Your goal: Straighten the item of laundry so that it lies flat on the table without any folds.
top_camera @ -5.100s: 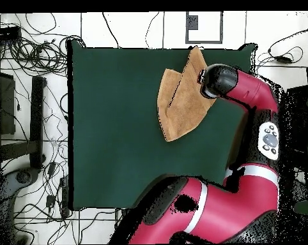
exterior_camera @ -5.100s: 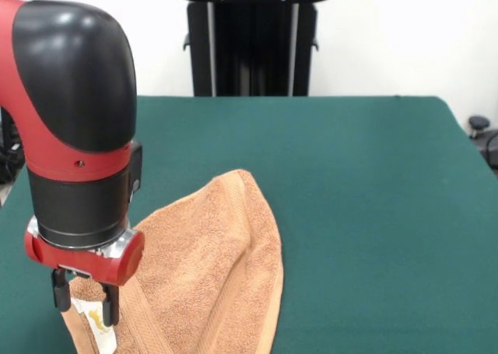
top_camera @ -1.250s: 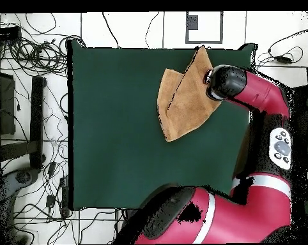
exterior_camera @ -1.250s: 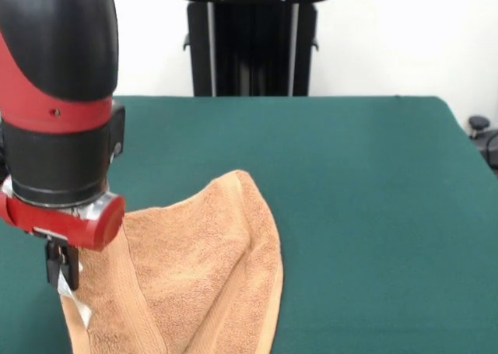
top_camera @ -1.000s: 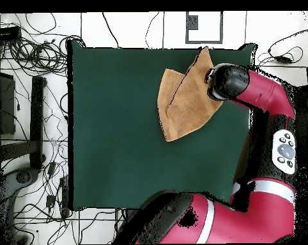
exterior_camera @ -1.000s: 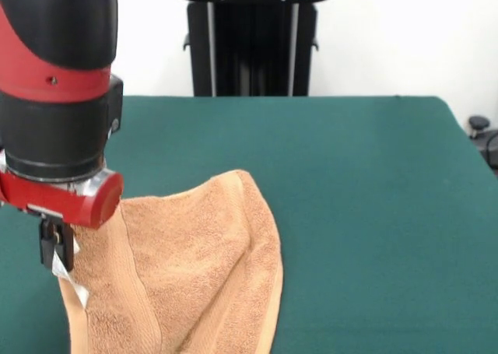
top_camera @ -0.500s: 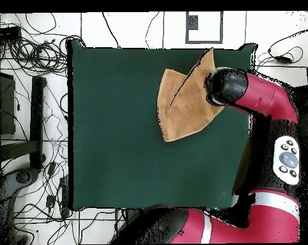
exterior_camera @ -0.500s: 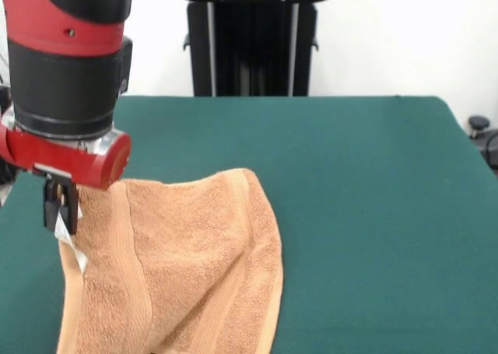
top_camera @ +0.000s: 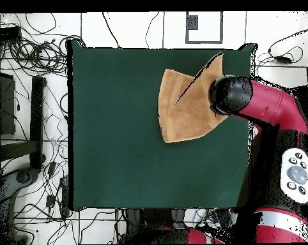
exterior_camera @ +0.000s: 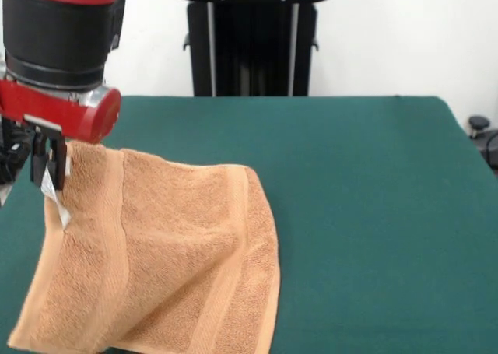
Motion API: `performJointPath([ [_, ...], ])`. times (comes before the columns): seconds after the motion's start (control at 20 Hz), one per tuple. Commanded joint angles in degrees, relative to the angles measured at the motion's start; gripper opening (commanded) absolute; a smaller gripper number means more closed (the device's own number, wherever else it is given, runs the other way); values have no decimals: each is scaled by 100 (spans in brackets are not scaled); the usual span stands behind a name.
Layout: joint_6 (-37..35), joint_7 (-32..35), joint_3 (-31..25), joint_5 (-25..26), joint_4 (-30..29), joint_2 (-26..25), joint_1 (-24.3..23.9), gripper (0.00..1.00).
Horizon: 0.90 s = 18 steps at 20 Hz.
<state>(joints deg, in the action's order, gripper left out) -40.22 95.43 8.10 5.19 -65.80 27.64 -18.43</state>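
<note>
Front view: gripper point(exterior_camera: 45, 163) pinching towel point(exterior_camera: 163, 253) corner, tag point(exterior_camera: 56, 201) unreadable.

Plain white wall point(exterior_camera: 405, 35) behind the work area. Black upright stand point(exterior_camera: 250, 39) against it. Floor of pale tiles point(top_camera: 137, 29) with dark joints. Tangle of black cables point(top_camera: 29, 51) and a dark frame point(top_camera: 29, 127) on the floor to one side.

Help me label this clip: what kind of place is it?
Probably a robotics lab. A red and black robot arm works at a green cloth-covered table, its gripper lifting a towel, and loose cables sprawl over the tiled floor.
</note>
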Motion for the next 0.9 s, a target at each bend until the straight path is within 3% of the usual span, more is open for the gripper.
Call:
performJointPath([
  [0.05,-114,398,-67,242,-1397,330,110,0],
  [0.45,787,809,-82,260,-1979,195,-27,0],
  [0.9,1216,652,-291,180,-2495,293,-236,0],
])
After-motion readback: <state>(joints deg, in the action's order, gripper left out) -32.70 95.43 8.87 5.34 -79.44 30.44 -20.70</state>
